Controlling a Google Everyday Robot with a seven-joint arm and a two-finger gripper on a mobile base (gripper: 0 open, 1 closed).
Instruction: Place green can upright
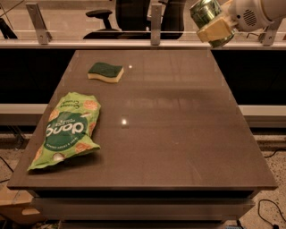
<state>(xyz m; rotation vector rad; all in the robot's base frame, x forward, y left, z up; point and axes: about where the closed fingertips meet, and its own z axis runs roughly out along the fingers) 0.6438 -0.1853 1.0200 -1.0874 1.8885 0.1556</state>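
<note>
Claw (213, 27) is high in the air, well to the right of the sponge (105, 72) and farther back than it, over the far right corner of the desk (178, 134). It is closed on the green can (204, 12). One tan pad (216, 30) is pressed across the can's side; the opposite finger is hidden behind the can. The can is clear of the desk surface and tilted, with its shiny end turned up and to the left, toward the sponge's side. The white arm (254, 11) leaves the view at the top right.

The sponge lies flat, green face up, near the desk's far left. The green snack bag (67, 129) lies flat, nearer the camera than the sponge and slightly to its left, apart from it.
</note>
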